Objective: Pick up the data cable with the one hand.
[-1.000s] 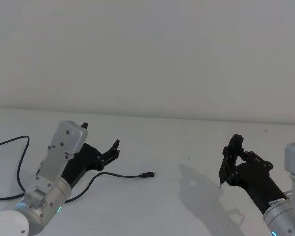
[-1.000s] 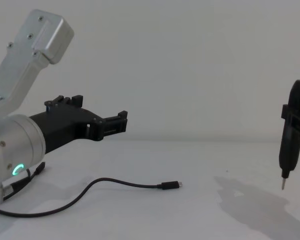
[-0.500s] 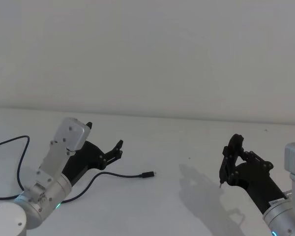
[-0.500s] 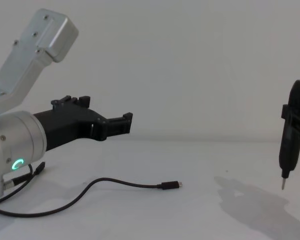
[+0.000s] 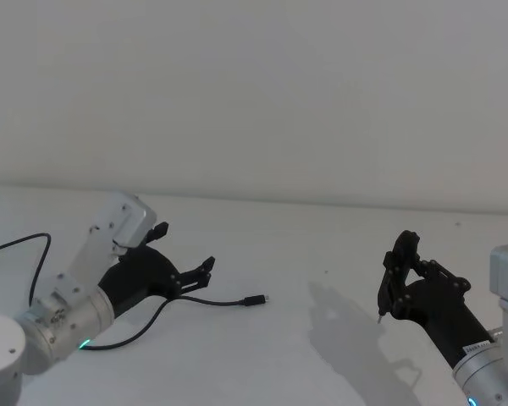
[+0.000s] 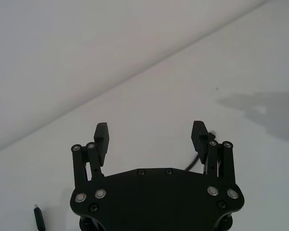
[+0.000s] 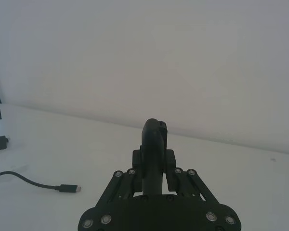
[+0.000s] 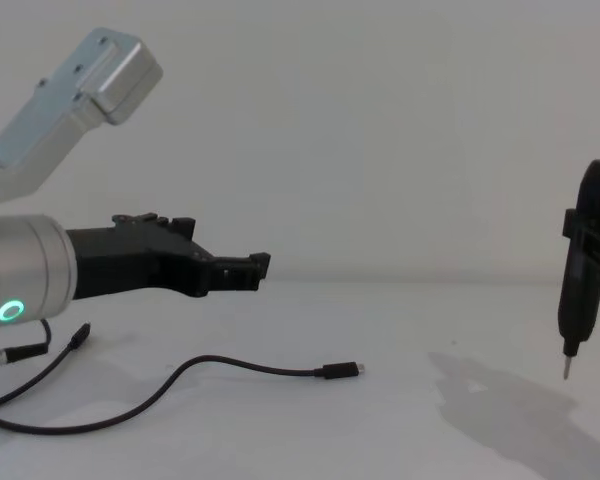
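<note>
The data cable (image 5: 199,299) is a thin black cord curving across the white table (image 5: 322,245), ending in a small plug (image 5: 256,300) with a metal tip. The chest view shows the same cable (image 8: 230,362) lying flat with its plug (image 8: 340,371) pointing right. My left gripper (image 5: 186,249) is open and hovers a little above the cord's curved middle, left of the plug, touching nothing. In the left wrist view the left gripper (image 6: 150,132) has bare table and a short piece of the cord between its fingers. My right gripper (image 5: 398,271) stays far right, shut on a black pointed tool (image 8: 578,290).
The cable's far part loops off to the left (image 5: 34,254), and a second small plug (image 8: 80,335) lies near my left arm. A plain wall (image 5: 254,101) stands behind the table. Open tabletop lies between the plug and the right gripper.
My left gripper has reached forward and tipped lower, coming closer to the cord. The cable and the right arm have not moved.
</note>
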